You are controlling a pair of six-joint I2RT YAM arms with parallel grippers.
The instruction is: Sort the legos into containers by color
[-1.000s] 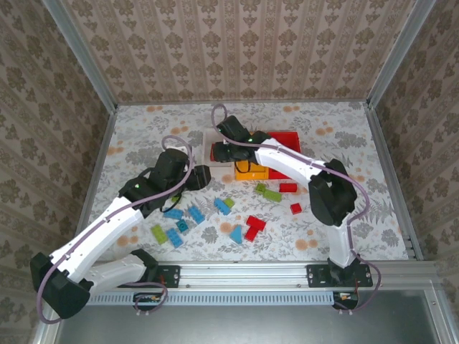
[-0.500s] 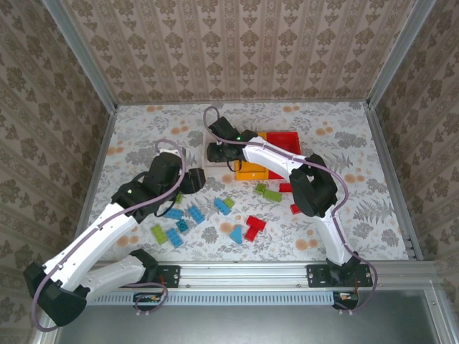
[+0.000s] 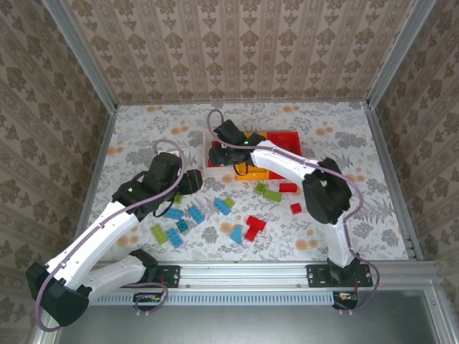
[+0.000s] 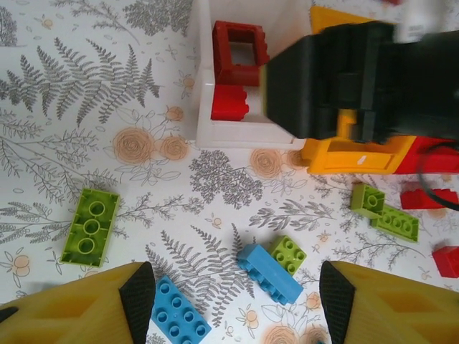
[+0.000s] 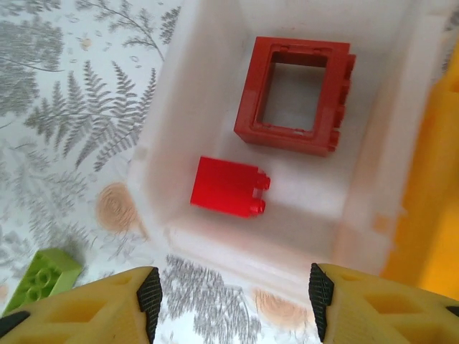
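Nearest to my bases, loose bricks lie scattered on the flowered surface (image 3: 344, 143). A blue wedge (image 3: 236, 233) lies just beside a red piece (image 3: 252, 228). To the left of them is a green brick (image 3: 159, 233) with several blue ones near it.

A little farther, my left pincer (image 4: 237, 304) hangs over this group. Its jaws are released and nothing is between them. Below it on the surface I see a blue brick (image 4: 269, 274) just beside a small green one (image 4: 288, 254). A long green brick (image 4: 90, 226) lies apart to the left.

Farther again, my right pincer (image 5: 233, 301) is above the near edge of the white bin (image 5: 179, 86). It is also released and grasps nothing. Inside this bin lie two red pieces, not touching each other: a red brick (image 5: 228, 188) at the nearer end and a red square frame (image 5: 287, 140) at the far end.

The yellow-orange bin (image 5: 430, 179) stands just beside the white one, on its right. The red bin (image 3: 287, 132) stands beside the yellow-orange one, on its right. My right arm covers parts of these two bins, so I cannot tell what they contain.
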